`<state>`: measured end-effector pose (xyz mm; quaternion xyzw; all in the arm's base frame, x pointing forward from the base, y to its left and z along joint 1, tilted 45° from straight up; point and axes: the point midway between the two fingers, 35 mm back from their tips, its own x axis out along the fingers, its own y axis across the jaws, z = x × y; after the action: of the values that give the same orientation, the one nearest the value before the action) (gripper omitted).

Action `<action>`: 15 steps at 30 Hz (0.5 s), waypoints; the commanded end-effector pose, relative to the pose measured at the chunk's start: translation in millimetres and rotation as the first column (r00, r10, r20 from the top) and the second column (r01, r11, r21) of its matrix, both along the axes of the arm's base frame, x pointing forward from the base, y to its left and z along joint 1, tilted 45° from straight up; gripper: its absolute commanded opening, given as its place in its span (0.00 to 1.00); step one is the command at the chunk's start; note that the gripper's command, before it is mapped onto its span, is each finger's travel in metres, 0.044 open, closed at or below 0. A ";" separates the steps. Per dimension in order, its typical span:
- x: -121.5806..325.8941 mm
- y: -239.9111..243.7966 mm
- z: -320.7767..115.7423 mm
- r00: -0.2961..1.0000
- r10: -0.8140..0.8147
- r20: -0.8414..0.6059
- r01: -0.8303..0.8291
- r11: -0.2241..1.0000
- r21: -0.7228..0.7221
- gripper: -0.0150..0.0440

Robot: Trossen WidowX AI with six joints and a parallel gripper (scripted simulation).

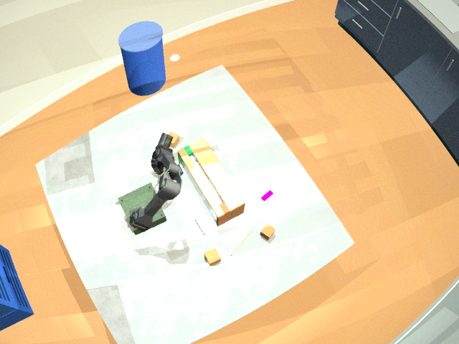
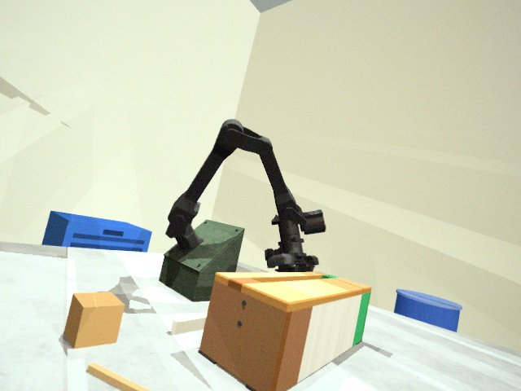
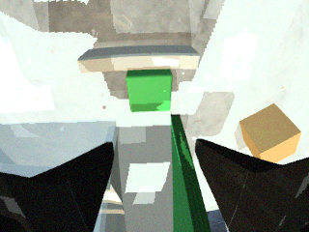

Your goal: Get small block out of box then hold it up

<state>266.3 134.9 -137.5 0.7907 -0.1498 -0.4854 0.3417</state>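
My gripper [image 3: 154, 146] hung with jaws apart, empty, above the green block [image 3: 150, 89] beside the box [image 2: 278, 323]; descending off-center risked nudging that box.

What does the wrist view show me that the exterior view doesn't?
Only the wrist view shows the small green block lying just ahead of the open, empty gripper; I cannot tell whether it rests on the shelf or on the table. Only the exterior view shows the whole arm, its green base and the box's closed brown end; there the fingers are hidden behind the box. Both show the box's green stripe.
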 end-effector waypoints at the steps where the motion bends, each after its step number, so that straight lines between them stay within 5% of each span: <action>1: -0.7 -7.8 -6.4 1.000 0.001 -0.007 -0.001 1.000 -0.011 0.74; 15: -0.1 -23.7 -22.9 1.000 0.001 -0.006 -0.001 1.000 -0.012 0.74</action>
<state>266.9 117.2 -156.2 0.7895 -0.1504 -0.4861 0.3432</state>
